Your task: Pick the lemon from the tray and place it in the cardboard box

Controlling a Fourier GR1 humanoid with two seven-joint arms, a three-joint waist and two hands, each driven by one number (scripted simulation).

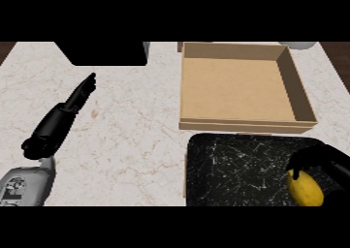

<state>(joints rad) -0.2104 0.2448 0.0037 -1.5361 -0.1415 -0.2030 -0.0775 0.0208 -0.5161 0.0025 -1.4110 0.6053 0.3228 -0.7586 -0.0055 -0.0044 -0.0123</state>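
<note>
A yellow lemon lies on the black speckled tray at the lower right. My right hand is on the tray's right side, its fingers curled over the lemon's top and right side. The cardboard box stands open and empty just beyond the tray. My left hand rests on the counter at the left with straight fingers, far from the tray and box.
A black appliance stands at the counter's far edge, left of the box. A pale round object shows at the far right edge. The marble counter spreads between my left arm and the tray.
</note>
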